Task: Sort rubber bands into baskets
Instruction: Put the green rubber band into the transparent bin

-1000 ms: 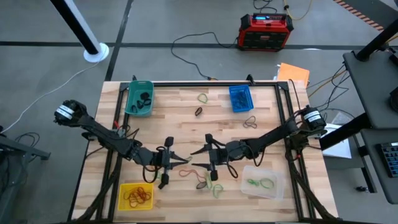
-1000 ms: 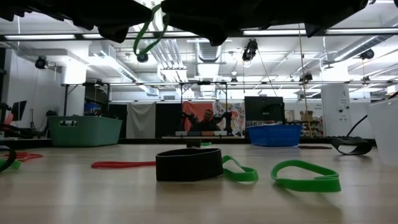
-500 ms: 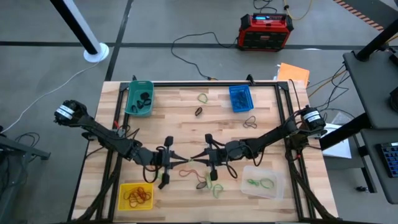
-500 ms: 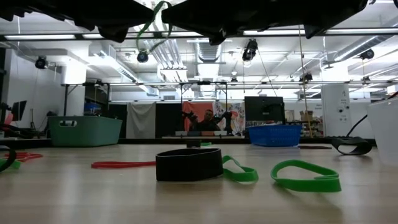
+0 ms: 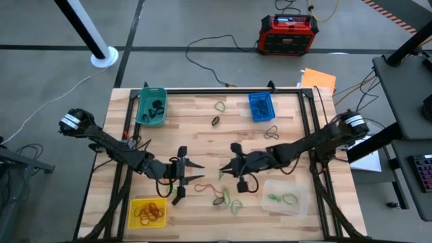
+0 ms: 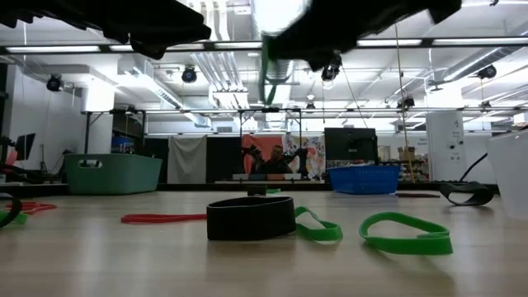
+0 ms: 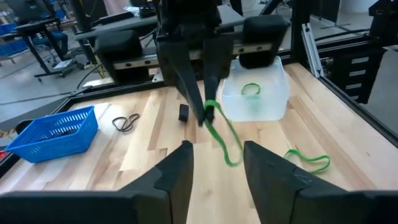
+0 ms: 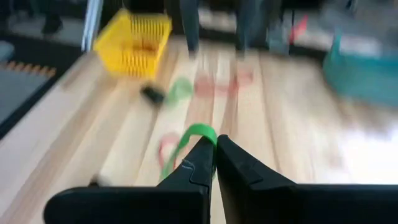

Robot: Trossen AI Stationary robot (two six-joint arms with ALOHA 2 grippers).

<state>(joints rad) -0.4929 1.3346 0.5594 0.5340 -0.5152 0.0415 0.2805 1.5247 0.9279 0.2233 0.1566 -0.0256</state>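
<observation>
**Green band passed from left gripper to right gripper**

Jaw state: the right gripper [image 8: 213,147] is clenched on a green rubber band [image 8: 186,144], which hangs from its closed fingertips. The left gripper [image 7: 214,152] stands released, its two fingers [image 7: 177,168] spread with a clear gap and nothing between them.

Change from earlier frames: one second ago the two grippers met tip to tip over the table's middle, with the green band hanging under them. The left jaws have since let go, and the right gripper [image 5: 233,169] has drawn back toward its own side with the band. The left gripper [image 5: 196,171] remains near its former spot. The two are now apart.

Position: in the high view both grippers sit over the near-centre of the wooden table [image 5: 202,115]. In the left wrist view the band [image 7: 219,132] dangles above the boards, in front of the clear basket [image 7: 256,99].

Surroundings: loose bands [image 5: 227,198] lie on the table just beside the right gripper, toward the near edge. The clear basket [image 5: 283,197] sits near the right gripper; the yellow basket [image 5: 147,212] near the left. The teal basket [image 5: 151,106] and blue basket [image 5: 261,106] stand along the far edge, well apart from both arms. Bare board lies between the grippers and the far edge, apart from a few stray bands [image 5: 220,106].
</observation>
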